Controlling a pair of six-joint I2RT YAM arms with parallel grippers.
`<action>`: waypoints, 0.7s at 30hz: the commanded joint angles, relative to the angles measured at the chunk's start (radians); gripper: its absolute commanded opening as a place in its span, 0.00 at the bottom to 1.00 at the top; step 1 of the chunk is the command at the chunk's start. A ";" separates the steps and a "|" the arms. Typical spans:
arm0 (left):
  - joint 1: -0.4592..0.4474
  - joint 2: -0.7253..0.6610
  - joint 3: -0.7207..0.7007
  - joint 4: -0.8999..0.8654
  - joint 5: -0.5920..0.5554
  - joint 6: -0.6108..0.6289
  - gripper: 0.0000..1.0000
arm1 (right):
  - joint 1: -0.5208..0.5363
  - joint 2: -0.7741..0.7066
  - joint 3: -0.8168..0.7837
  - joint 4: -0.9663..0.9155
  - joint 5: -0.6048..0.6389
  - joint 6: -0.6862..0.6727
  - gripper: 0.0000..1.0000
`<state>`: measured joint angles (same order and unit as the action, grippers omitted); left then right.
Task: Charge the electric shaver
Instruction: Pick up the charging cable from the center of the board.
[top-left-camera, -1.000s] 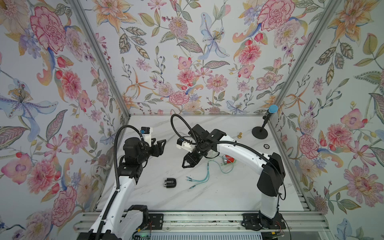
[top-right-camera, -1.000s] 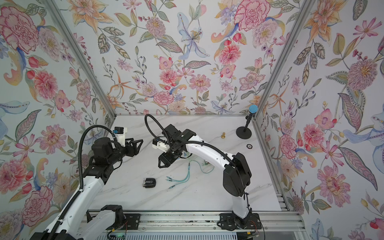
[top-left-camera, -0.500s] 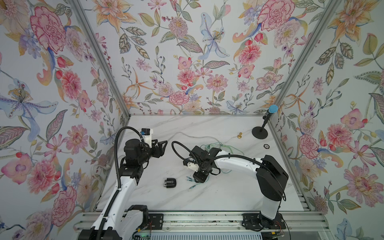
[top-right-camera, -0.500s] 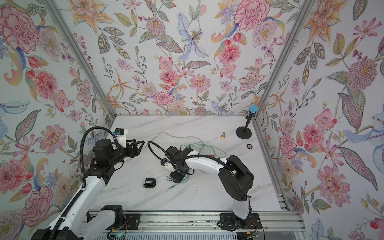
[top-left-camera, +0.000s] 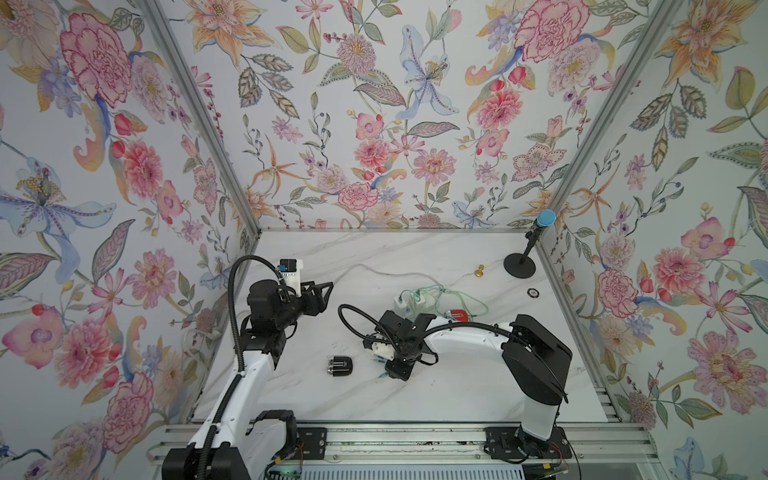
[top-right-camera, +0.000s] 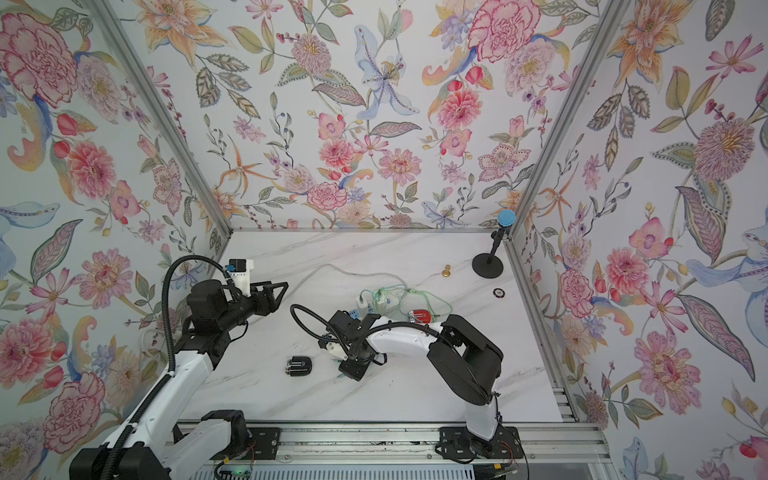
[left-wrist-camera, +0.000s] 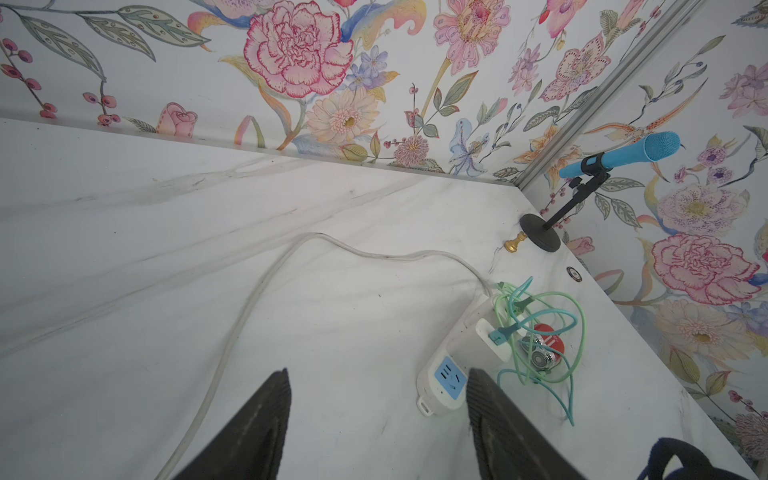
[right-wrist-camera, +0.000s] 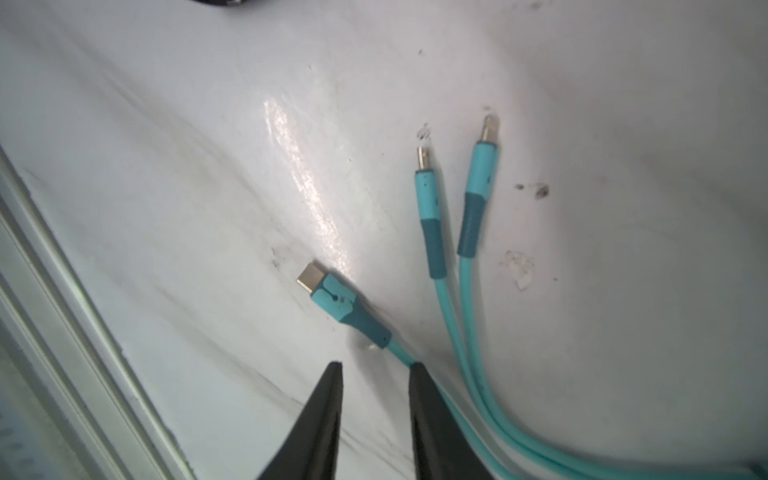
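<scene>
plug (right-wrist-camera: 332, 297) just beyond right jaws

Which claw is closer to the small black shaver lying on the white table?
Right. The right claw is low over the teal charging cable plugs, just beside the small black electric shaver. The left claw hangs farther back, above the white marble table.

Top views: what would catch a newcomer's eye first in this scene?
The loud floral wallpaper on all three walls. Then the right hand, low over the teal three-plug charging cable, with the small black electric shaver lying apart on the white marble table.
</scene>
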<state>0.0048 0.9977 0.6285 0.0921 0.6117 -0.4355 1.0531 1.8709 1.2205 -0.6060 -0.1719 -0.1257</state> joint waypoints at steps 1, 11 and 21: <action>0.016 0.002 -0.007 0.027 0.029 -0.013 0.70 | 0.013 -0.001 0.000 0.032 0.056 -0.054 0.35; 0.031 -0.005 -0.007 0.004 0.026 0.000 0.70 | 0.049 0.031 -0.020 0.063 0.101 -0.076 0.34; 0.038 -0.029 -0.025 -0.008 0.023 -0.002 0.70 | 0.052 0.076 -0.055 0.125 0.085 -0.047 0.28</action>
<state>0.0284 0.9890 0.6231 0.0898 0.6250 -0.4347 1.1030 1.8915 1.1961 -0.4908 -0.0853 -0.1761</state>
